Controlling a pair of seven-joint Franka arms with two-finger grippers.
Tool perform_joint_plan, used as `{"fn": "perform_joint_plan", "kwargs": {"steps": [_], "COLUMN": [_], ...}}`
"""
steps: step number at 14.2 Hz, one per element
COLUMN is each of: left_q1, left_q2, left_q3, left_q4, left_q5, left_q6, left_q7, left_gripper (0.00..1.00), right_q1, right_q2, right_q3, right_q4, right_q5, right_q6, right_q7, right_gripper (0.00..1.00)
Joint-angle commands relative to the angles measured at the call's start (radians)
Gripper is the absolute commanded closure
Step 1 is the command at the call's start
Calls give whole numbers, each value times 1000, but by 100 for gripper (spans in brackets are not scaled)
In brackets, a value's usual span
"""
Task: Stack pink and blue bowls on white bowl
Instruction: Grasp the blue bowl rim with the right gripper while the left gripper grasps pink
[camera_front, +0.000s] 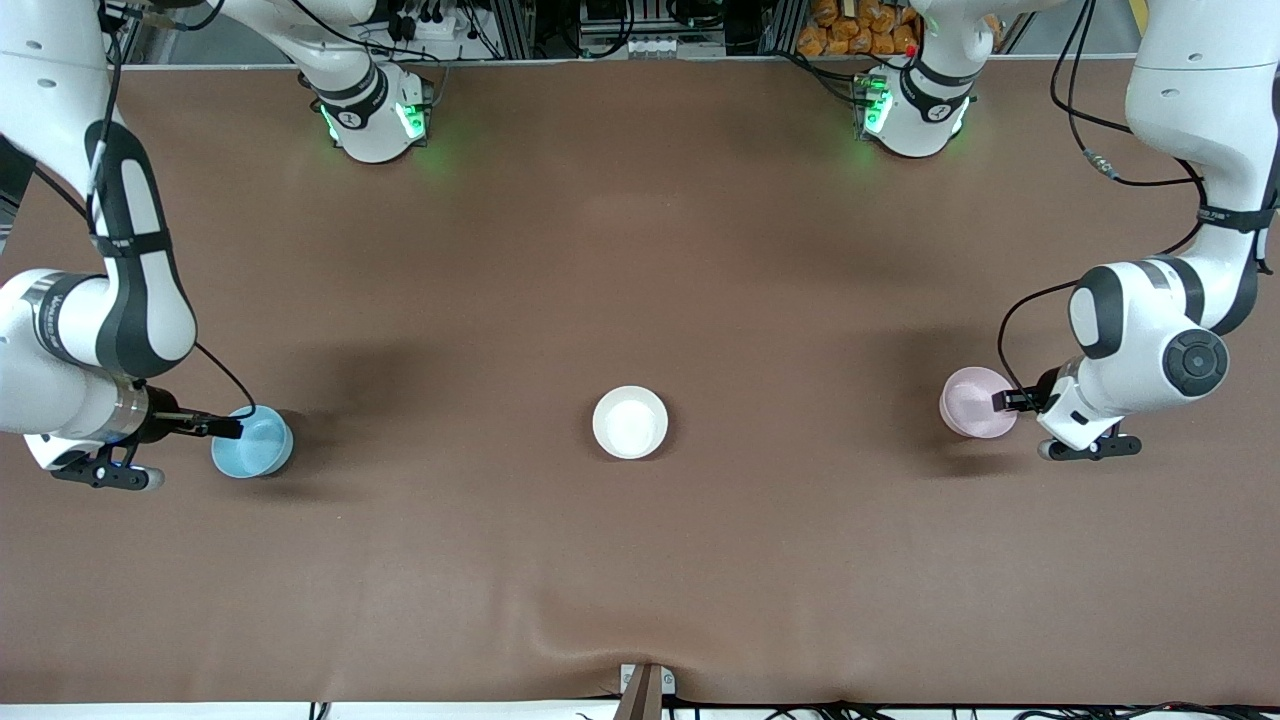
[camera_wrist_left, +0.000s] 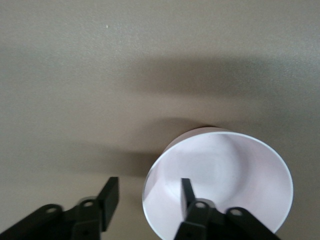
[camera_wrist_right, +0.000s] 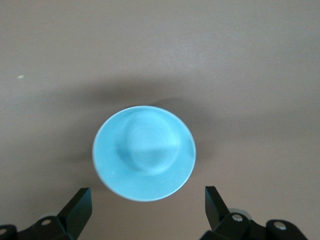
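The pink bowl sits on the brown worktop toward the left arm's end, and the left gripper is at its rim: one finger is inside the bowl, the other outside the wall, with a gap showing between them, so the jaws straddle the rim but do not yet pinch it. The risk here is a thin-wall grip on a glossy surface (the rim could slide out, or the bowl could tip as it lifts) if the jaws close off-centre or too shallow.

The blue bowl sits toward the right arm's end of the worktop. The right gripper hangs just beside it with its jaws spread wide and nothing between them; the whole bowl shows clear of the fingers in the right wrist view. If it comes down from here without lining one finger up over the rim, it could knock the bowl sideways.

The white bowl stands alone midway between the two, well apart from both. Should both arms carry toward it together, they could meet over it, and a bowl let go off-centre could land tilted on the rim.
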Motion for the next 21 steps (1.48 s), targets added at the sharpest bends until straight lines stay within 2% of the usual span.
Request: {"fn": "perform_joint_plan", "kwargs": {"steps": [1,2,3,4,6,9,12,14,17,18,19,21], "left_q1": [6,6,7,10,10,7,-2,-16,-98,-140,-172,-250], "left_q2": [6,6,4,1,-5,-40,-42,-39,-14,-8,-5,13], "left_q3": [-8,-8,-8,-9,-9,-46,-98,-141,-146,-146,-146,-146], "left_q4": [-22,-22,-21,-21,-11,4,114,207,310,323,334,373], "left_q5": [-5,-5,-5,-5,-7,-10,-16,-16,-16,-15,-18,-47], "left_q6": [48,50,50,50,42,7,-97,-187,-245,-245,-245,-245], "left_q7": [23,34,43,46,48,17,-32,-107,-226,-280,-320,-433], "left_gripper": [53,68,88,100,100,100,100,100,100,100,100,100], "right_q1": [-37,-40,-43,-51,-59,-65,-63,-65,-65,-65,-65,-65], "right_q2": [31,41,53,64,90,113,119,137,145,147,148,153], "right_q3": [11,11,11,11,11,13,13,14,14,14,14,16], "right_q4": [5,5,5,5,5,5,7,7,7,7,7,5], "right_q5": [15,15,15,15,15,15,17,24,27,27,29,29], "right_q6": [24,30,32,34,60,90,96,162,195,195,195,193], "right_q7": [-8,-8,-8,-9,-12,-14,-12,-12,-11,-11,-9,-11], "right_gripper": [0,0,0,0,0,0,0,0,0,11,33,92]}}
